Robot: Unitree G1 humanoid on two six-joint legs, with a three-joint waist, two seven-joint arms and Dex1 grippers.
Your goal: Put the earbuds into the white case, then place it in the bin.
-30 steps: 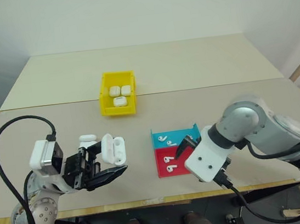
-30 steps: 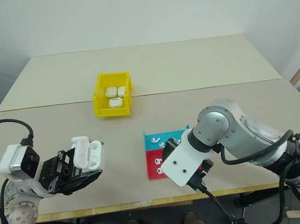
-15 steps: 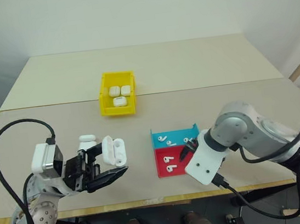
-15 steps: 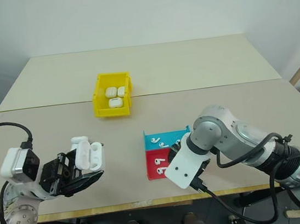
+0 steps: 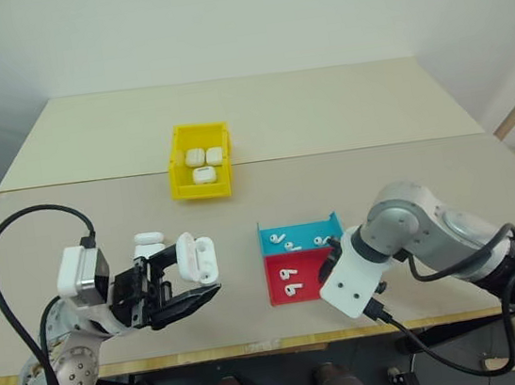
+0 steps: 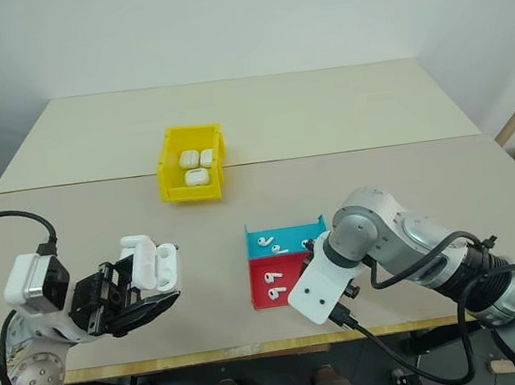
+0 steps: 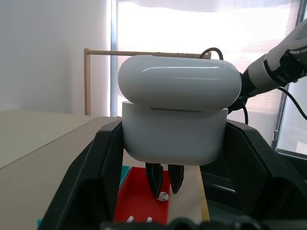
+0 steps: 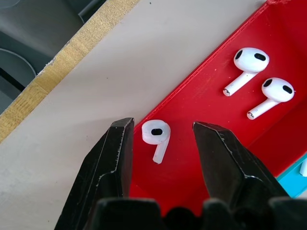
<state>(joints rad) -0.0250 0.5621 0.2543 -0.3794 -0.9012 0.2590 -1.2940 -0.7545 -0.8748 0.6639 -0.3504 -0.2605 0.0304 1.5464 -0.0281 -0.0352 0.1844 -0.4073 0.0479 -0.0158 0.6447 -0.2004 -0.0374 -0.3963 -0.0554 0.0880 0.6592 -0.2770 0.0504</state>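
Earbuds, tiny glossy white plastic ones, are the prize, but start big: a pale beige worktop (image 5: 322, 108) carries it all. Toward the back stands the small bright yellow plastic bin (image 5: 201, 161), three white cases inside. Nearer, a shallow blue tray (image 5: 299, 235) sits touching a shallow red tray (image 5: 299, 279). Left gripper (image 5: 176, 284) has its fingers clamped tight on the glossy white rounded case (image 5: 197, 260), lid flipped open, held above the worktop. Right gripper (image 8: 160, 143) points down into the red tray, fingers partly open, straddling one earbud (image 8: 156, 135) without touching. Two more earbuds (image 8: 261, 91) lie beside it.
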